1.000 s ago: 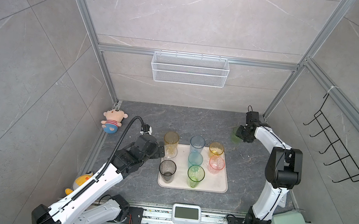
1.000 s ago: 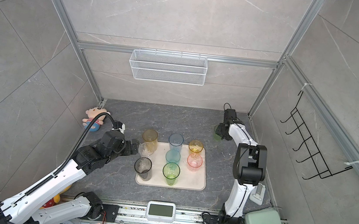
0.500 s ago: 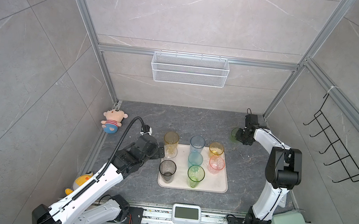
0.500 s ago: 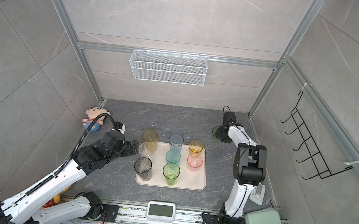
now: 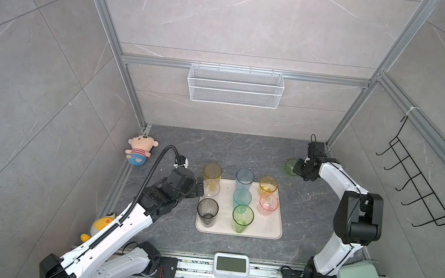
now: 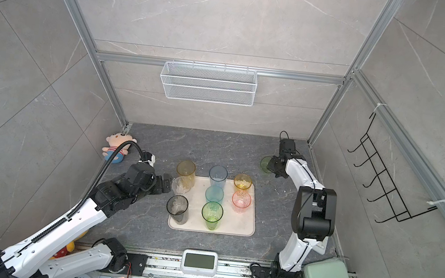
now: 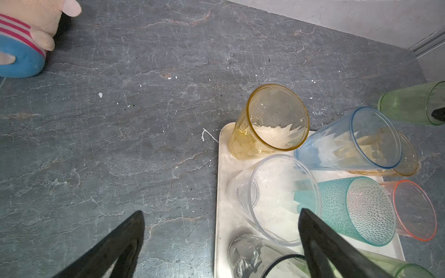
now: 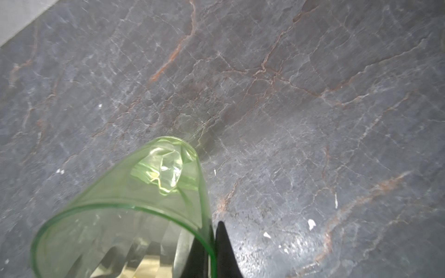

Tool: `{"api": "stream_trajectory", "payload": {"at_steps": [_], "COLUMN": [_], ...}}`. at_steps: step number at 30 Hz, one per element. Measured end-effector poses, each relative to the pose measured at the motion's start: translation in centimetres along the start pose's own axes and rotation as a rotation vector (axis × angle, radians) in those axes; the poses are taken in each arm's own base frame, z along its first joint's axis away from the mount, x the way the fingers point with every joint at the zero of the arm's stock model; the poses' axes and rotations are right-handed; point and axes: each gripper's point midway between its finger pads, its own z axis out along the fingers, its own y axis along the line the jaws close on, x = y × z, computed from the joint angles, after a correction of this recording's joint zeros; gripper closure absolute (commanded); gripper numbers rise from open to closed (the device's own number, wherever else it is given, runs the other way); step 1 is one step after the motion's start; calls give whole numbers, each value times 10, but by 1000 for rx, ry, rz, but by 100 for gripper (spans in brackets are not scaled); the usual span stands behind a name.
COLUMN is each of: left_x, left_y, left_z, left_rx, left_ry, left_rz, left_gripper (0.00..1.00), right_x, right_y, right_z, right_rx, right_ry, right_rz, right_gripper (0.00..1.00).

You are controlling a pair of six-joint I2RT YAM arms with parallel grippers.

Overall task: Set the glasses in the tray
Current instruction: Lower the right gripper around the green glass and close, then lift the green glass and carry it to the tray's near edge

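Off tray (image 5: 265,230), right fingers (image 8: 224,252) pinch short green glass (image 8: 134,192) rim; left fingers (image 7: 131,228) spread.

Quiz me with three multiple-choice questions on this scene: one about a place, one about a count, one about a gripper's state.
1. Where is the short green glass? A off the tray, at the right gripper; B mid-tray; C at the tray's near edge.
2. How many glasses stand on the tray? A six; B eight; C ten.
3. The left gripper is: A shut on a glass; B shut, empty; C open.
Answers: A, that gripper pinches its rim; B, eight show in both top views; C, its jaws stand wide apart.
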Motion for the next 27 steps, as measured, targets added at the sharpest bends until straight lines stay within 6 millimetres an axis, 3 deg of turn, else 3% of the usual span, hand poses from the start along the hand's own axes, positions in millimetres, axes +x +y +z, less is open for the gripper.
{"api": "stream_trajectory", "payload": {"at_steps": [10, 17, 27], "left_x": [4, 4, 4], "left_y": [1, 1, 0], "left_z": [1, 1, 1], "left_rx": [3, 4, 7], "left_ry": [7, 7, 9], "left_rz": [0, 0, 0], "left_gripper": [0, 0, 0], "right_x": [5, 32, 57], "right_y": [6, 0, 1], "right_z": [-46, -72, -127], "right_rx": [-68, -81, -116], "right_ry": [-35, 0, -13], "right_rz": [-2, -10, -41], "right_gripper": [100, 100, 100]}}
